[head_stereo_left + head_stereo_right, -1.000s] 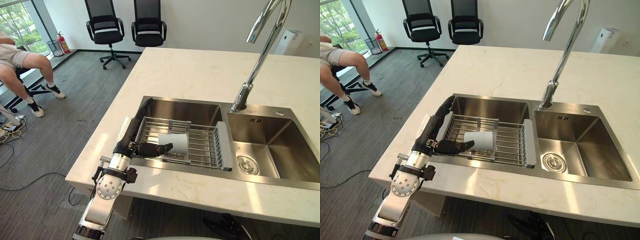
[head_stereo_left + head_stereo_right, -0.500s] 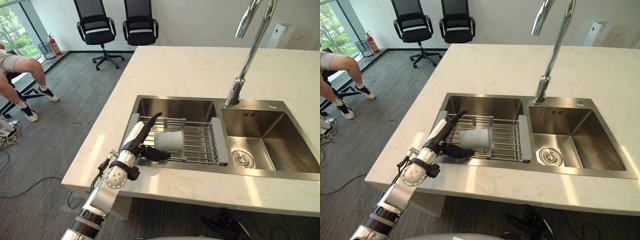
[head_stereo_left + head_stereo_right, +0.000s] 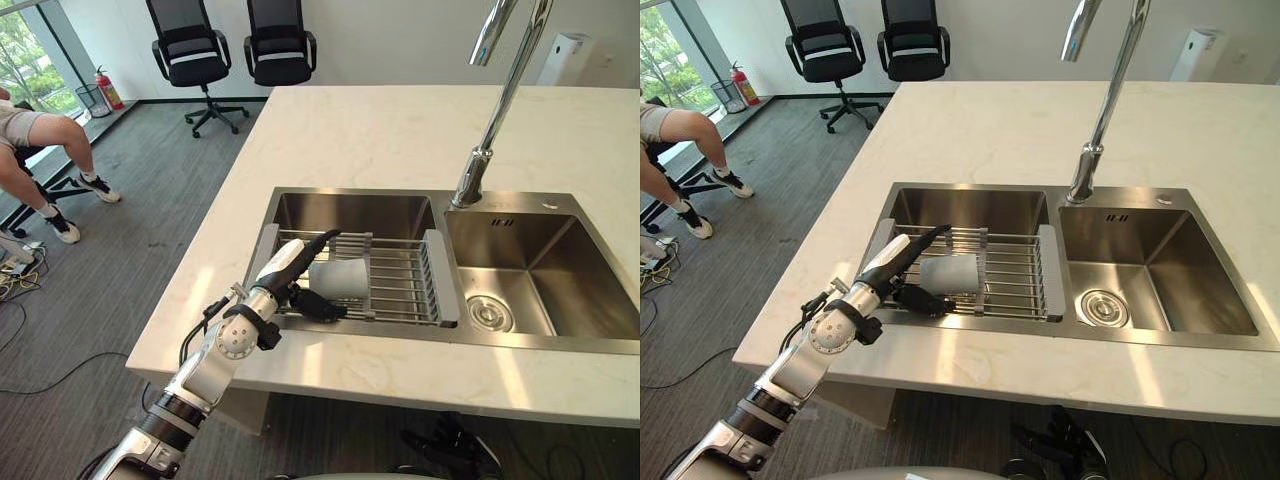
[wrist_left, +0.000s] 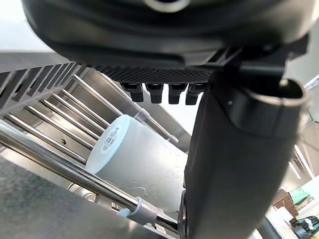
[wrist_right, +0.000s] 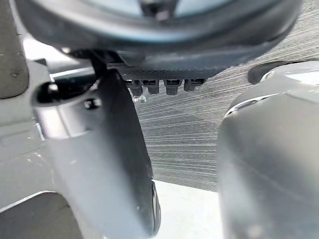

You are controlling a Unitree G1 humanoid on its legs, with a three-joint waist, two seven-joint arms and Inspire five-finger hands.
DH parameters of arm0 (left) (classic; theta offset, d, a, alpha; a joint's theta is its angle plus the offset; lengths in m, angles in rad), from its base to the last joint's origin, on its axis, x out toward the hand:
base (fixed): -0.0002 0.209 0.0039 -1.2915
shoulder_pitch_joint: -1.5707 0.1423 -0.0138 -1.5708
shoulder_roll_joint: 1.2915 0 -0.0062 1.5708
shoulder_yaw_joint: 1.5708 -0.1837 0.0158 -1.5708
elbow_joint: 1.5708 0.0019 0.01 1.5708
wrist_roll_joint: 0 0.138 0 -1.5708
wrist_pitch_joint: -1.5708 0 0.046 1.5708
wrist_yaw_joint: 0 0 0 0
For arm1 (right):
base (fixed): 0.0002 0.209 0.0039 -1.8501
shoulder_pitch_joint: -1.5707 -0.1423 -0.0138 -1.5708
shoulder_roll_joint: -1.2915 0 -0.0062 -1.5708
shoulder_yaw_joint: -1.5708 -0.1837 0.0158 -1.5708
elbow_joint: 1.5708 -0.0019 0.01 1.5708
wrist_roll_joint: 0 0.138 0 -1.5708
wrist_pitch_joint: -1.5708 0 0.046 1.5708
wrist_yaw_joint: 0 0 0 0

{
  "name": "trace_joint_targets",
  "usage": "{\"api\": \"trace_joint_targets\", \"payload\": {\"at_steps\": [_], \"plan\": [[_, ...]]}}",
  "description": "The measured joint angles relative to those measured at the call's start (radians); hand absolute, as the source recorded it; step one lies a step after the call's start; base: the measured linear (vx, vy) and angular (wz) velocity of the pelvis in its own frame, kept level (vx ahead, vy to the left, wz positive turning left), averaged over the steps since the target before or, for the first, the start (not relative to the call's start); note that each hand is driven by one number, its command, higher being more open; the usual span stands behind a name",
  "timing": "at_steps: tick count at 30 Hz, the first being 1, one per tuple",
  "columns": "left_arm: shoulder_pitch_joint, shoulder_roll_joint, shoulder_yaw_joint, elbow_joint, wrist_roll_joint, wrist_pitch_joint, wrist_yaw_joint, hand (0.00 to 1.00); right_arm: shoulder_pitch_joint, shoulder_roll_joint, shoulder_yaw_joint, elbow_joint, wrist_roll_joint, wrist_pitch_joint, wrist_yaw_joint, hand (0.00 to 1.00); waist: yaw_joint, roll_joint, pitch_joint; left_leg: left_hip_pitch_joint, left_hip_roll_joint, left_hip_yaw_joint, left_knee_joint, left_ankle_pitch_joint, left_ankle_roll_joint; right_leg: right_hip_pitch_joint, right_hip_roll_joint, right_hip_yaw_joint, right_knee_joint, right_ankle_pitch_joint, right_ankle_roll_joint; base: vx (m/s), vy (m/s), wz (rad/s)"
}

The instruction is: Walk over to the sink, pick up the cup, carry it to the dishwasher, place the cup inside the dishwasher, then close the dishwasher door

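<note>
Pale marble countertop point(image 3: 400, 130) runs across the scene, with a double steel sink point(image 3: 352, 212) set into it and a tall curved faucet point(image 3: 492, 125) rising at the far edge between the two basins. We see a wire rack point(image 3: 400, 285) spanning the left basin. The cup point(image 3: 342, 278), pale and plain, lies on its side on this rack, toward its left end.

Our left hand point(image 3: 283, 268) reaches in from the near left, over the rim of the basin. Its fingers point(image 3: 322, 240) stretch straight across the far side of the cup, while the thumb point(image 3: 318, 306) sits on the near side, so the cup lies between them. The hand is spread, not clasped round the cup; we cannot tell whether any finger touches it. From the left wrist, the cup point(image 4: 134, 159) rests on the rack's bars just past the thumb.

Our right hand point(image 5: 159, 35) hangs over grey carpet, relaxed and holding nothing.

Far left, two black office chairs point(image 3: 185, 50) stand by the wall, and a seated person's legs point(image 3: 45, 150) show beside a window.
</note>
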Motion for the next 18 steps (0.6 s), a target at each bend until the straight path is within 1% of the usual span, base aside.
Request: {"api": "trace_joint_targets", "payload": {"at_steps": [4, 7, 11, 13, 17, 18], "plan": [[-0.029, 0.011, -0.001, 0.000, -0.005, 0.006, -0.028, 1.00, 0.023, 0.000, 0.000, -0.030, 0.000, 0.011, 0.005, 1.00, -0.003, 0.000, 0.002, 0.000, -0.008, -0.002, -0.001, 0.000, 0.000, -0.003, -0.004, -0.001, 0.009, -0.005, 0.002, 0.00, 0.000, 0.00], [-0.065, 0.034, -0.001, -0.001, -0.006, 0.007, -0.053, 1.00, 0.028, -0.003, -0.001, -0.040, 0.000, 0.010, 0.019, 1.00, -0.007, -0.002, 0.003, 0.000, -0.009, -0.003, -0.001, 0.000, 0.000, -0.003, -0.005, -0.001, 0.010, -0.006, 0.003, 0.00, 0.000, 0.00], [-0.086, 0.059, -0.001, -0.004, -0.031, 0.013, -0.069, 1.00, 0.028, -0.003, 0.000, -0.040, 0.000, 0.010, 0.025, 1.00, -0.014, -0.002, 0.003, 0.000, -0.009, -0.004, 0.000, 0.000, 0.000, -0.002, -0.005, -0.002, 0.011, -0.006, 0.003, 0.00, 0.000, 0.00], [-0.098, 0.073, -0.001, -0.011, -0.055, 0.032, -0.088, 1.00, 0.029, -0.003, 0.000, -0.040, 0.000, 0.010, 0.027, 1.00, -0.015, -0.002, 0.003, 0.000, -0.009, -0.005, 0.000, 0.000, 0.000, -0.002, -0.005, -0.002, 0.011, -0.006, 0.003, 0.00, 0.000, 0.00], [-0.119, 0.092, -0.004, -0.011, -0.054, 0.048, -0.116, 1.00, 0.031, -0.003, 0.001, -0.041, 0.000, 0.010, 0.027, 1.00, -0.016, -0.002, 0.003, 0.000, -0.009, -0.006, 0.000, 0.000, 0.001, -0.002, -0.005, -0.003, 0.012, -0.006, 0.003, 0.00, 0.000, 0.00], [-0.133, 0.103, -0.021, -0.010, -0.053, 0.050, -0.119, 1.00, 0.032, -0.003, 0.004, -0.042, 0.000, 0.013, 0.025, 1.00, -0.016, -0.002, 0.003, 0.000, -0.010, -0.007, 0.000, 0.000, 0.001, -0.001, -0.006, -0.005, 0.012, -0.006, 0.003, 0.00, 0.000, 0.00]]}}
